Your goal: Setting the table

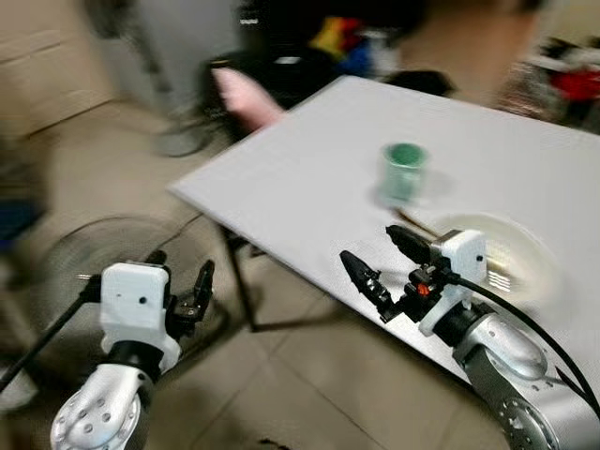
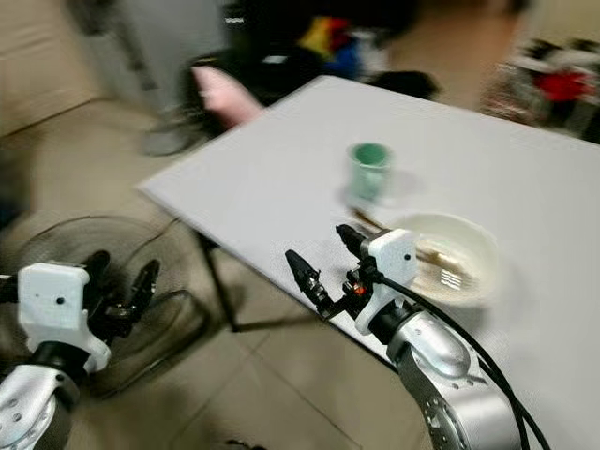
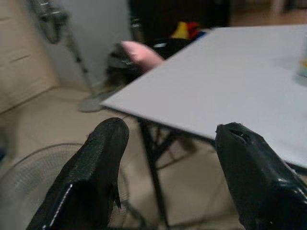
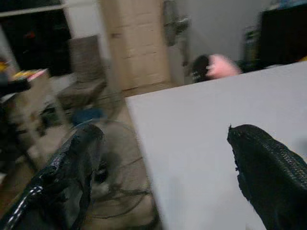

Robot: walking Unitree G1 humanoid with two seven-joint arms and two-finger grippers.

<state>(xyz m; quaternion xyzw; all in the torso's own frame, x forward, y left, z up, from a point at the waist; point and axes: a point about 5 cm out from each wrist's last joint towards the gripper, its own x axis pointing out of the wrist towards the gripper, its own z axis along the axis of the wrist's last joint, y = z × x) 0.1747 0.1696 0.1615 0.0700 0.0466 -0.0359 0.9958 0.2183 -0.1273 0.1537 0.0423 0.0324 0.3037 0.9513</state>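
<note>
While moving beside the white table (image 1: pixel 309 178), nothing carried: right gripper (image 1: pixel 386 262) spread wide at the near edge, left gripper (image 1: pixel 181 281) wide too, higher than the table top. Probably next: steady, then arrange. White bowl (image 2: pixel 473 246) holding a fork (image 2: pixel 448 276); green cup (image 1: pixel 404 170) just behind it, contents unclear.

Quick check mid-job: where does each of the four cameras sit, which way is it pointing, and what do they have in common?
Left eye view: on the head, looking down at the white table, green cup and white bowl; both arms show, right claw open at the table edge.
Right eye view: same scene, shifted slightly.
Left wrist view: along the open left claw, toward the table corner and floor fan.
Right wrist view: along the right claw, across the tabletop toward the fan.
Shared: the table and a pink thing beyond its far edge.
</note>
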